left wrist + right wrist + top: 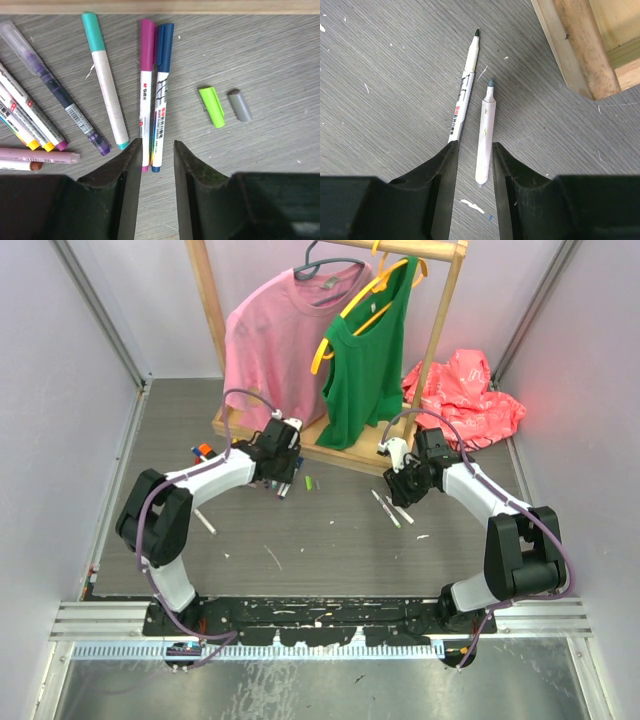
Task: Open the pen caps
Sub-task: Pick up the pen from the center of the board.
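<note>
Grey counter (300,550). Left fingers (131,165) open, empty, over marker (159,115), blue cap (165,45) on; next: close on barrel. Right fingers (447,170) open, empty.

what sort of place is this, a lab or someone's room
Most likely a robot test cell in a lab: left arm and right arm bolted to a metal base rail, plain pale walls with aluminium framing, and staged props, a wooden clothes rack and scattered markers.

Bright even overhead light, faint soft shadows on the table (330,540), reddish glow on far right wall (592,390), wrist views sharp, fingers (125,190) dark, slightly blurred.
</note>
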Motion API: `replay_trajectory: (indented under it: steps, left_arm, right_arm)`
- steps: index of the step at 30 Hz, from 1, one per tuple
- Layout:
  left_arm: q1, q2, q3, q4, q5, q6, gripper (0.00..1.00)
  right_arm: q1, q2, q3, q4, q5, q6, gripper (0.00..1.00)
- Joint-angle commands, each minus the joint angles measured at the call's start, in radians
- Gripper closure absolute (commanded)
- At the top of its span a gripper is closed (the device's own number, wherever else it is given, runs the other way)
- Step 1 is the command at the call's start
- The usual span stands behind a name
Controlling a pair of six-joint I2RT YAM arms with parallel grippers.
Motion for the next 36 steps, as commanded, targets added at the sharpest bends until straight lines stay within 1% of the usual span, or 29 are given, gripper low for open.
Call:
replay_trajectory:
  steps: [1,8,19,26,36]
  left_arm:
    - [0.004,-0.059,-0.004,0.025,0.048,0.002,0.69]
    - [0.003,-0.006,0.015,0.021,0.068,0.002,0.75]
    - [0.005,0.090,0.052,0.006,0.070,0.011,0.75]
    - [0.006,0.122,0.064,-0.007,0.058,0.015,0.73]
    - [0.005,0.145,0.065,-0.018,0.054,0.015,0.73]
  right_arm:
    - [0.002,-0.015,0.026,-0.004,-0.017,-0.016,0.61]
    - [0.002,-0.014,0.027,-0.004,-0.015,-0.016,0.61]
    - [0.002,-0.018,0.026,-0.004,-0.015,-0.018,0.61]
    - [0.002,-0.017,0.026,-0.004,-0.015,-0.018,0.60]
    - [0.002,-0.012,0.026,-0.004,-0.017,-0.018,0.60]
